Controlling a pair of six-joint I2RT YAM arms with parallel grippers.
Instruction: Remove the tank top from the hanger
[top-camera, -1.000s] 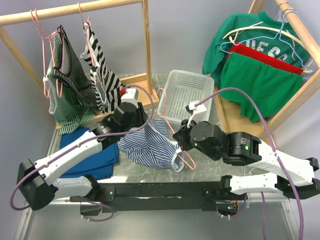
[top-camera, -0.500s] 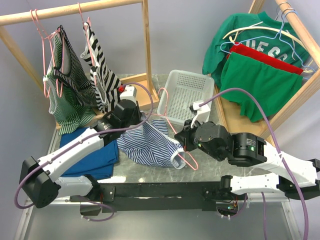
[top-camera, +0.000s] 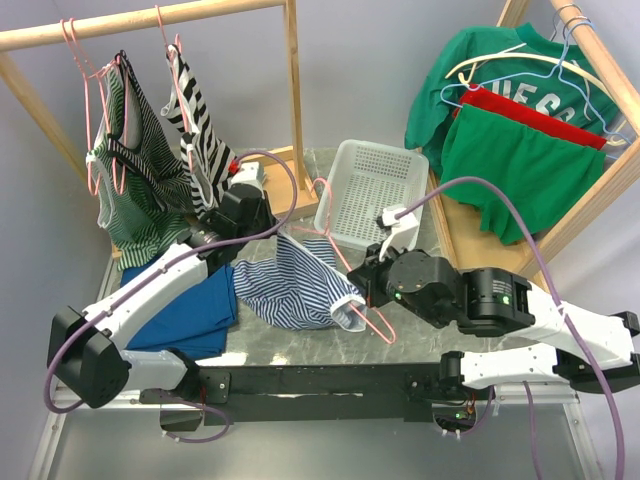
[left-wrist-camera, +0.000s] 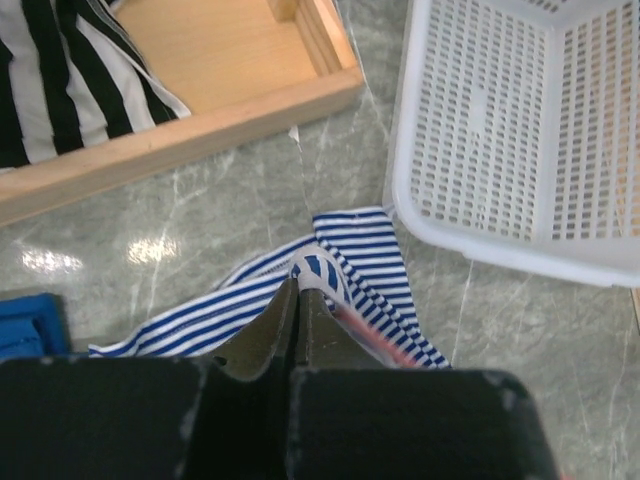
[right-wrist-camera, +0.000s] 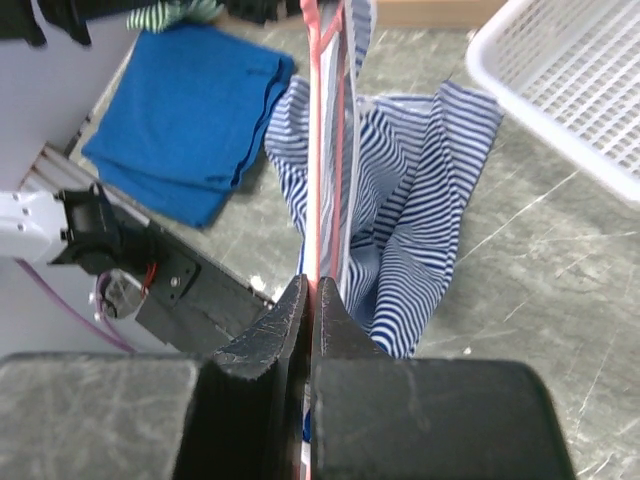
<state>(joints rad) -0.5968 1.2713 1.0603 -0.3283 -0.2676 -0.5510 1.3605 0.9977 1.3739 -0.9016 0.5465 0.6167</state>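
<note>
One blue-and-white striped tank top (top-camera: 295, 295) lies bunched on the grey marbled tabletop (top-camera: 270, 345) between the two arms, still threaded on one pink wire hanger (right-wrist-camera: 313, 130). The hanger's wire runs from near the basket down through the cloth and out at the near right hem. The left fingers (left-wrist-camera: 301, 308) are pressed fully together, pinching a white-edged fold of the tank top at its far end, just beside a short stretch of the pink wire. The right fingers (right-wrist-camera: 308, 297) are likewise closed tight, clamped on the hanger's wire at the near end, with the striped cloth hanging on both sides of it. One white perforated basket (top-camera: 375, 185) stands behind the tank top, its near corner close to the cloth. One folded blue cloth (top-camera: 185, 310) lies flat to the left, under the left arm. There are two wooden racks. The left rack (top-camera: 150, 20) carries two pink hangers with two garments, a green-striped top (top-camera: 135, 175) and a black-and-white striped top (top-camera: 200, 150). The right rack (top-camera: 600, 60) holds three garments: a green sweatshirt (top-camera: 480, 60), a red one (top-camera: 530, 118) and another green one (top-camera: 520, 170). On that rack one cream and one light blue hanger can be made out. The sweatshirt bears white capital letters, mostly covered by the hangers and the red garment, so no whole word can be read. No other writing is legible. Two purple cables show, one looping over each arm.
</note>
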